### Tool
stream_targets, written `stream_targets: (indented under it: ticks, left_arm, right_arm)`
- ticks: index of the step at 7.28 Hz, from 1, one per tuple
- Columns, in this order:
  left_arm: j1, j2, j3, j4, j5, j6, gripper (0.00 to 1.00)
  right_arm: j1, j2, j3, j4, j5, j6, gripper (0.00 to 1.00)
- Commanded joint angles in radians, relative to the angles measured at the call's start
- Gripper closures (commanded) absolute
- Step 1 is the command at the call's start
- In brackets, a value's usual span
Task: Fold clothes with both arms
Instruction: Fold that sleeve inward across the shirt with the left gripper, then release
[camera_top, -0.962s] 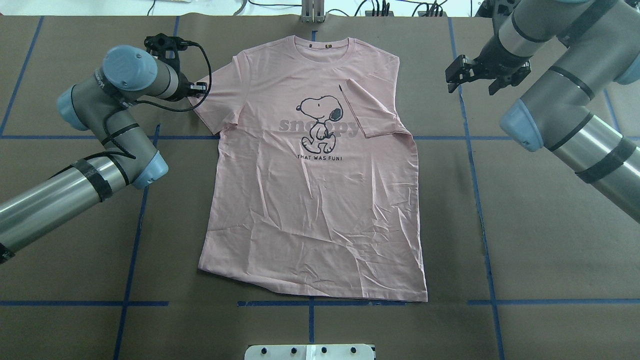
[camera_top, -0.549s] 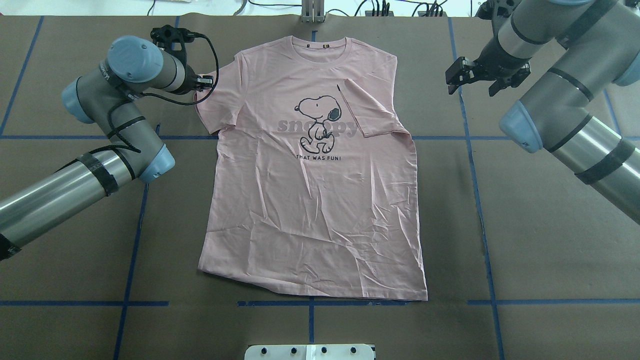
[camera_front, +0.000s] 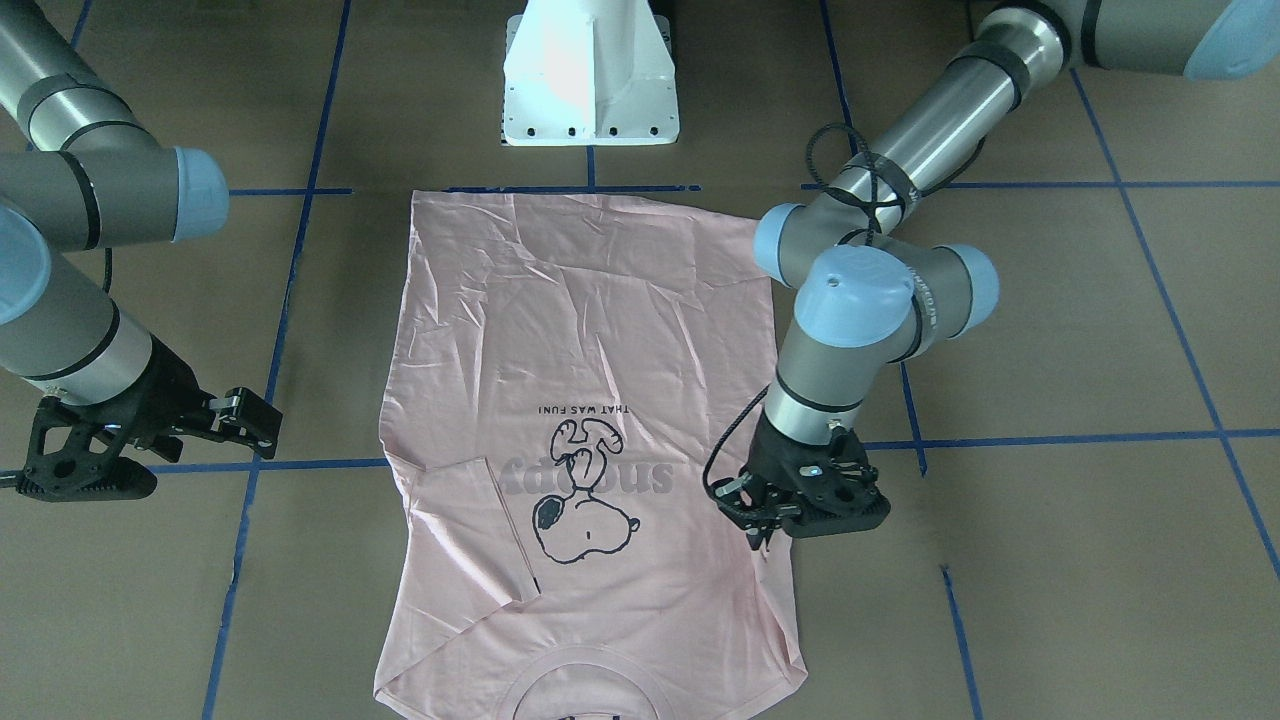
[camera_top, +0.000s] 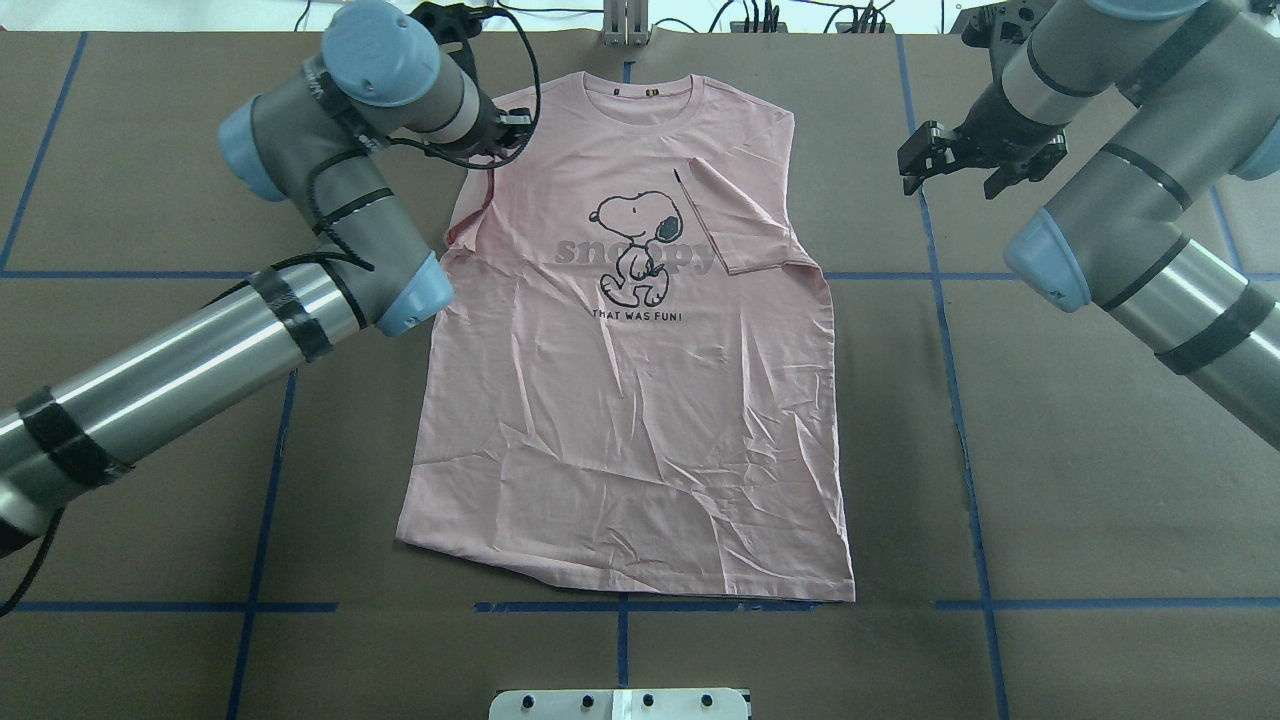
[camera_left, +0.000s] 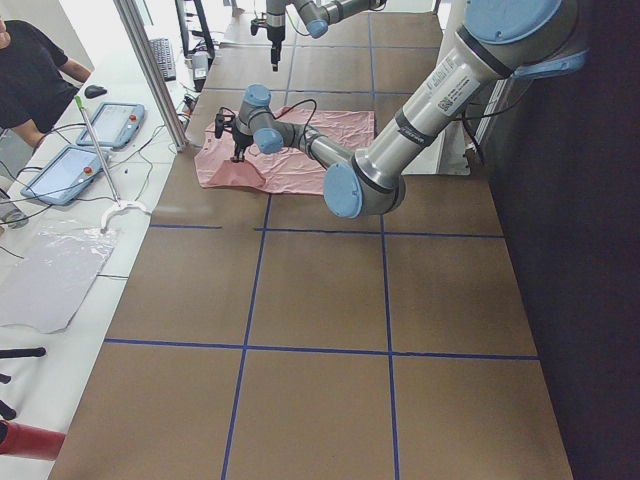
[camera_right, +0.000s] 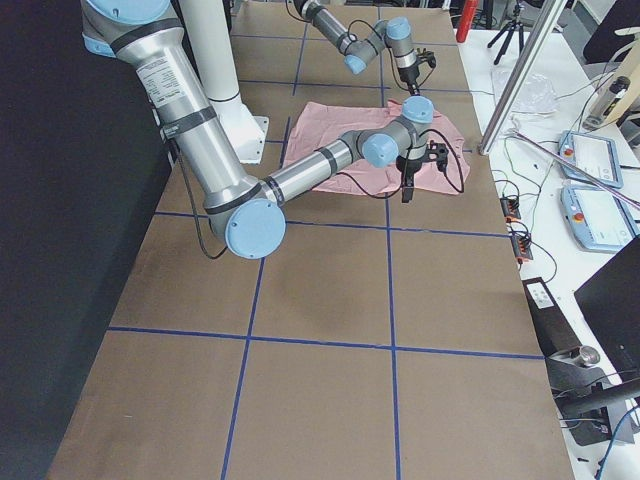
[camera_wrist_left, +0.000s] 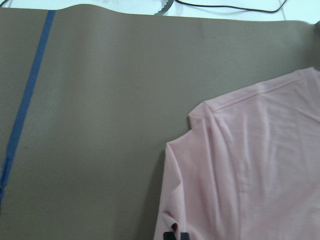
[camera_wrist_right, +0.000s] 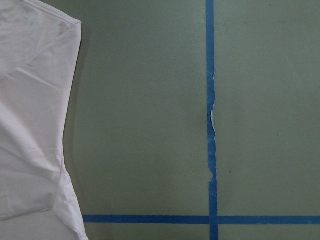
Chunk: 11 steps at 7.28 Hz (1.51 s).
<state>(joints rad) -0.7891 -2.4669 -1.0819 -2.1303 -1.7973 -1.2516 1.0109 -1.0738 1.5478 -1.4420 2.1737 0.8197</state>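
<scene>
The pale pink T-shirt (camera_top: 630, 420) lies flat, print side up, collar at the far edge; it also shows in the front-facing view (camera_front: 600, 330). Its right sleeve (camera_top: 745, 225) lies folded in over the chest. My left gripper (camera_top: 492, 148) is shut on the left sleeve and holds it pulled in over the shirt's shoulder; the left wrist view shows pink cloth (camera_wrist_left: 250, 170) pinched at the bottom edge between black fingertips (camera_wrist_left: 176, 235). My right gripper (camera_top: 950, 175) is open and empty, hovering over bare table to the right of the shirt (camera_wrist_right: 30, 125).
Brown table cover with blue tape lines (camera_top: 945, 330). The white pedestal base (camera_front: 590, 70) stands at the near edge by the shirt's hem. Cables (camera_top: 760, 18) run along the far edge. A person (camera_left: 35, 70) and tablets (camera_left: 110, 125) are beyond the table.
My left arm has swung right and toward the far edge, carrying the left sleeve inward over the shirt. The right gripper has barely shifted.
</scene>
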Motion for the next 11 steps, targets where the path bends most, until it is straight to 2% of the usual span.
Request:
stream_targets:
  ticks: [1, 2, 3, 6, 7, 8, 11]
  left_arm:
    - [0.037, -0.090, 0.105, -0.006, 0.004, -0.055, 1.00]
    - [0.048, -0.087, 0.109, -0.025, 0.009, -0.051, 0.42]
    - [0.079, -0.084, 0.123, -0.087, 0.057, -0.049, 0.00]
    - [0.079, -0.081, 0.109, -0.139, 0.058, -0.065, 0.00]
    - [0.080, -0.052, 0.059, -0.123, 0.000, -0.060, 0.00]
    - [0.080, 0.024, -0.066, -0.075, -0.048, -0.055, 0.00]
    - [0.082, 0.282, -0.547, 0.224, -0.065, 0.004, 0.00]
  right_arm:
    - [-0.002, -0.003, -0.005, 0.000, -0.002, -0.001, 0.00]
    - [-0.006, -0.003, -0.006, 0.000, -0.002, 0.001, 0.00]
    - [-0.011, -0.002, -0.006, 0.002, -0.002, 0.001, 0.00]
    - [-0.012, 0.000, 0.001, 0.002, -0.002, 0.010, 0.00]
    - [-0.017, -0.009, 0.038, 0.002, 0.000, 0.018, 0.00]
    - [-0.038, -0.067, 0.101, 0.002, 0.000, 0.019, 0.00]
    - [-0.113, -0.269, 0.363, 0.003, -0.005, 0.134, 0.00]
